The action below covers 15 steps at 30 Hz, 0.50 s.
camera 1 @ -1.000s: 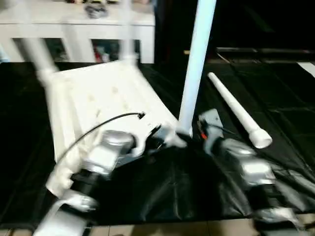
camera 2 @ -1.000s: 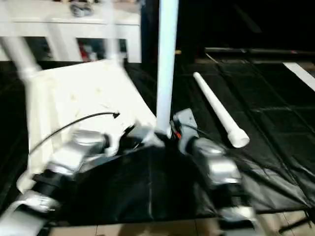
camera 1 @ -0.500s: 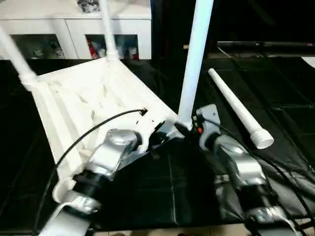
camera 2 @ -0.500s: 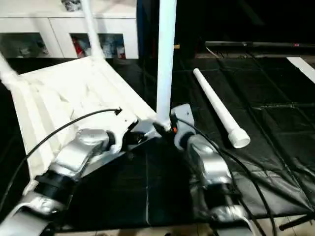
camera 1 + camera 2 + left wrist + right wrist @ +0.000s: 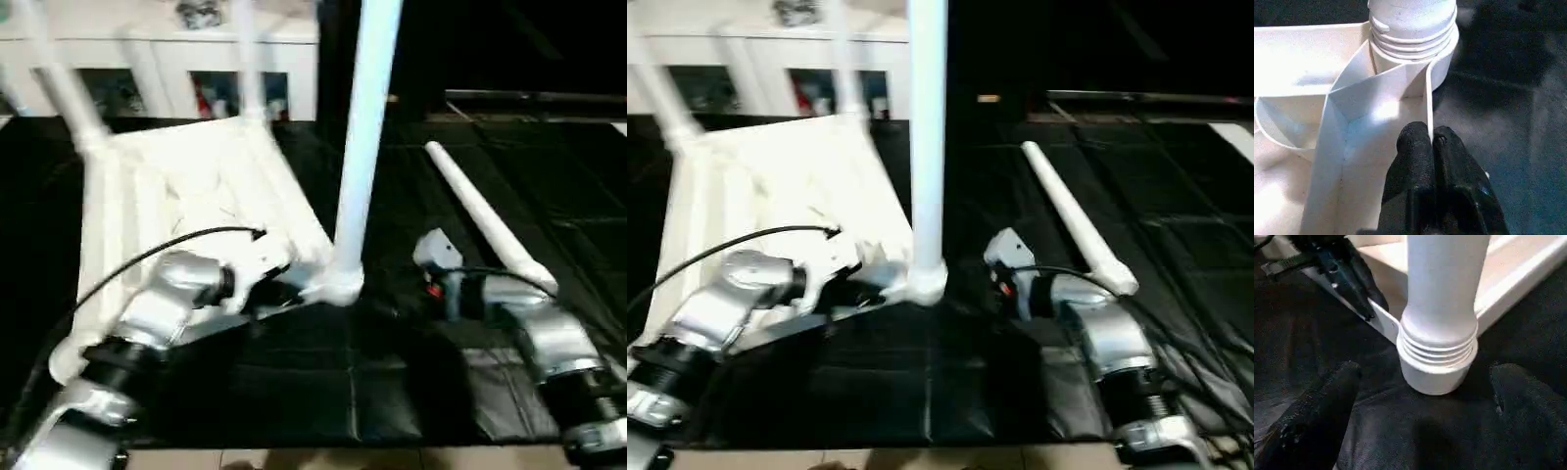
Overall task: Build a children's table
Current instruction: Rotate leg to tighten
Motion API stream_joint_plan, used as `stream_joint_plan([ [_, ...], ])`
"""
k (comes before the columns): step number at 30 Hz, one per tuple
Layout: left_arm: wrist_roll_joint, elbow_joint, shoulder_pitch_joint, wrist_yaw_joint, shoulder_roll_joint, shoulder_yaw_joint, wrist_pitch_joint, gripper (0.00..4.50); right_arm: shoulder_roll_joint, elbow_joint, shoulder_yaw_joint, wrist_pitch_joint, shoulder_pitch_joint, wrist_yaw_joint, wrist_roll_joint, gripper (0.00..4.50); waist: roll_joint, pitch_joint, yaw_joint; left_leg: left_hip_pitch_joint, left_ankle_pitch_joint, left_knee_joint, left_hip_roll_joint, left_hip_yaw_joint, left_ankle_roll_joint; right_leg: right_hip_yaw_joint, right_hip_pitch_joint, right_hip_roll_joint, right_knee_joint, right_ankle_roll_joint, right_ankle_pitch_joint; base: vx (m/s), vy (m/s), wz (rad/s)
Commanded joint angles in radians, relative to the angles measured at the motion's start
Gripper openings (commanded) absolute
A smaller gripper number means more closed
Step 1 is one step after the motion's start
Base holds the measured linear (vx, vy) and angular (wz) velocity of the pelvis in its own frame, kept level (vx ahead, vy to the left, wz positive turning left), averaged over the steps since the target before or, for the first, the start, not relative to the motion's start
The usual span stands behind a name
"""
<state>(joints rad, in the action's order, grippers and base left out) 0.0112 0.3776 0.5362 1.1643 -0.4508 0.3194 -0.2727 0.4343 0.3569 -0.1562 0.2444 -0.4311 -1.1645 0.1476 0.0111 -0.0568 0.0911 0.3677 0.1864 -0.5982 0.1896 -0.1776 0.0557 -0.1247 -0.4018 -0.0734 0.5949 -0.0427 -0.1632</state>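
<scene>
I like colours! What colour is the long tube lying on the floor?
White. The long tapered plastic tube leg shows best in the right eye view.

Black sheeting (image 5: 294, 382) covering floor beneath end effectors. White cabinet (image 5: 176, 59) with glass doors well beyond. Dark backdrop (image 5: 509, 44) farther behind.

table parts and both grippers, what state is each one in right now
table top: upside down on the black mat, ribs facing up
near corner leg: upright in its corner socket, threads still showing
two far legs: upright in the far corners
loose leg: lying flat on the mat
left gripper: shut on the table top's thin wall
right gripper: open, fingers apart either side of the socket, not touching it
</scene>
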Motion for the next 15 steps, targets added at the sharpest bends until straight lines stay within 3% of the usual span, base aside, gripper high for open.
stream_joint_plan([
  [1,-0.015,-0.019,0.0,0.091,-0.01,0.047,0.051,0.0,0.022,-0.009,-0.024,-0.017,-0.028,-0.055,0.001,4.47,-0.001,0.073,0.003,-0.015,0.173,0.064,0.054,0.016,-0.069,0.067,0.057,-0.085,-0.072,-0.177,-0.244,0.0,0.0,0.0],
  [4,-0.013,-0.017,0.002,0.127,-0.025,0.068,0.076,0.0,0.033,-0.007,-0.048,-0.021,-0.042,-0.096,0.004,4.47,0.004,0.073,0.013,-0.019,0.176,0.065,0.056,0.015,-0.064,0.069,0.054,-0.086,-0.07,-0.18,-0.245,0.0,0.0,0.0],
  [7,-0.002,0.0,0.007,0.162,-0.033,0.09,0.121,0.0,0.029,0.012,-0.083,-0.042,-0.061,-0.127,-0.023,4.47,0.002,0.073,0.024,-0.021,0.183,0.065,0.057,0.015,-0.056,0.07,0.052,-0.089,-0.071,-0.173,-0.264,0.0,0.0,0.0],
  [15,0.016,0.017,0.015,0.172,-0.031,0.106,0.155,0.0,0.011,0.057,-0.121,-0.074,-0.093,-0.131,-0.055,4.47,-0.002,0.072,0.023,-0.017,0.19,0.067,0.055,0.015,-0.04,0.071,0.055,-0.09,-0.073,-0.158,-0.3,0.0,0.0,0.0],
])
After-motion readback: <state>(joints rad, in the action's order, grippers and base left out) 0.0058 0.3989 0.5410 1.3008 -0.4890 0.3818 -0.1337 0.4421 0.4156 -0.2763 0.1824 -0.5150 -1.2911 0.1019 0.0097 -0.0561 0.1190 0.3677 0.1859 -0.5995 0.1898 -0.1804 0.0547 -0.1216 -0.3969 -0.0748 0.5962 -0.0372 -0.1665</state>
